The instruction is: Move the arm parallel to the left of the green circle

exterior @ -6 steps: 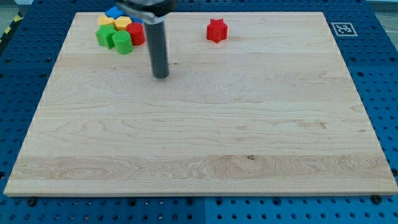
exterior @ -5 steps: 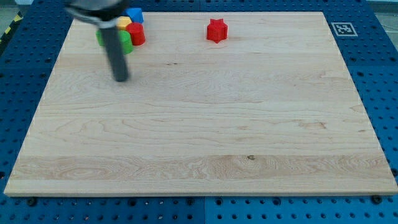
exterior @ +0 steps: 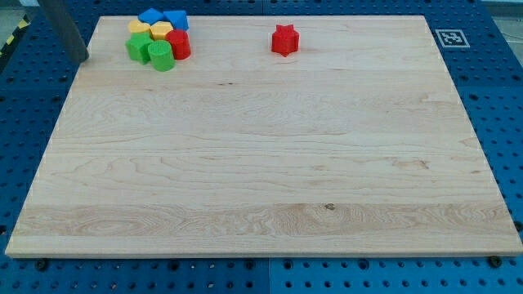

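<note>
The green circle (exterior: 162, 56) sits at the bottom right of a tight cluster near the board's top left. With it are a green block (exterior: 138, 47), a red block (exterior: 180, 44), two yellow blocks (exterior: 140, 27) (exterior: 161, 31) and two blue blocks (exterior: 149, 15) (exterior: 176, 19). My tip (exterior: 79, 59) is at the view's far left, just off the wooden board's left edge. It is left of the green circle, at about the same height in the view, with the green block between them. It touches no block.
A red star block (exterior: 285, 39) stands alone near the top middle of the wooden board (exterior: 270, 163). A printed marker tag (exterior: 449, 37) lies on the blue pegboard at the top right.
My rod has slid left across the board, from right of the cluster, past its lower side, to beyond the board's left edge. The blocks have not moved.
</note>
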Motion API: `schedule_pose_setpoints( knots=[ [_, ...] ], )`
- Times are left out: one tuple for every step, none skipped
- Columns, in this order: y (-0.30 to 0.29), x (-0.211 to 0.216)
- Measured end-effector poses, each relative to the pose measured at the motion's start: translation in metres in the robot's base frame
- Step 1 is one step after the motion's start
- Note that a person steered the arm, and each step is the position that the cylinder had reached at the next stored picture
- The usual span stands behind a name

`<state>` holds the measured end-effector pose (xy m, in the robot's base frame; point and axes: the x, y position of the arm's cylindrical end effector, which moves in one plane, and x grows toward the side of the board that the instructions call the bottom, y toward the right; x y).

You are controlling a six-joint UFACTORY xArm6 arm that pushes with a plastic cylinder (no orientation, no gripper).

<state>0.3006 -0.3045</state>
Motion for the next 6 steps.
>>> schedule_pose_setpoints(
  knots=[
    [0.0, 0.0],
    [0.0, 0.0],
    [0.0, -0.003],
    [0.0, -0.009],
    [0.0, -0.009],
    [0.0, 0.001]
  ],
)
